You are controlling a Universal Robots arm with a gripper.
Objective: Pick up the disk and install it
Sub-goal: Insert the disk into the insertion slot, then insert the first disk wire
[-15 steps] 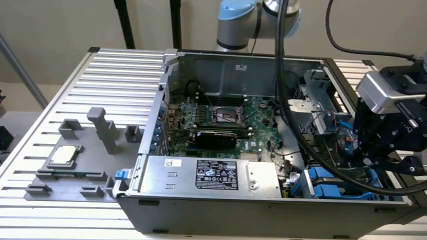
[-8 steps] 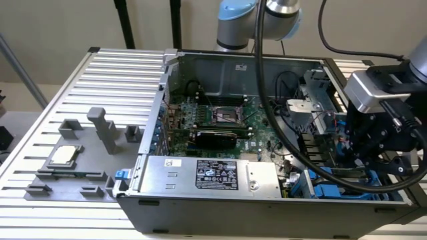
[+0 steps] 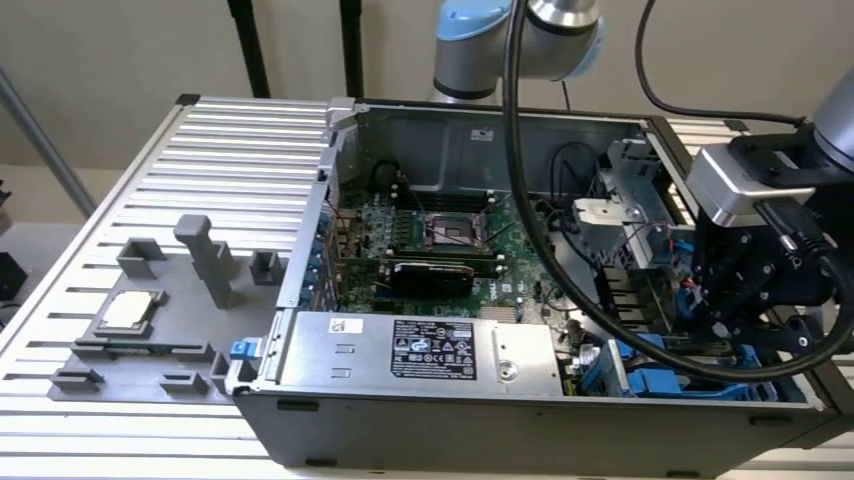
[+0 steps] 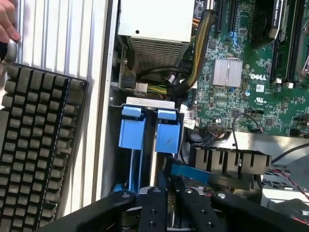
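My gripper [image 3: 727, 335] is down inside the open computer case [image 3: 307, 260], at the drive bay on the exterior view's right. In the wrist view its black fingers [image 4: 154, 208] stand close together over the bay, and the gripper [image 4: 173, 191] is shut on the disk. Of the disk only a blue carrier rail [image 4: 190, 171] shows, slanting out from between the fingers; its metal body and label are hidden. Two blue carriers [image 4: 131, 133] [image 4: 168, 137] stand on edge in the bay just beyond.
The grey power supply [image 3: 414, 350] lies along the case's near side, beside the motherboard [image 3: 427, 230]. Thick black cables [image 3: 574, 300] hang across the case. A grey fixture holding a small silver chip [image 3: 127, 310] sits outside. A keyboard [image 4: 38, 145] and a person's hand [image 4: 7, 24] are nearby.
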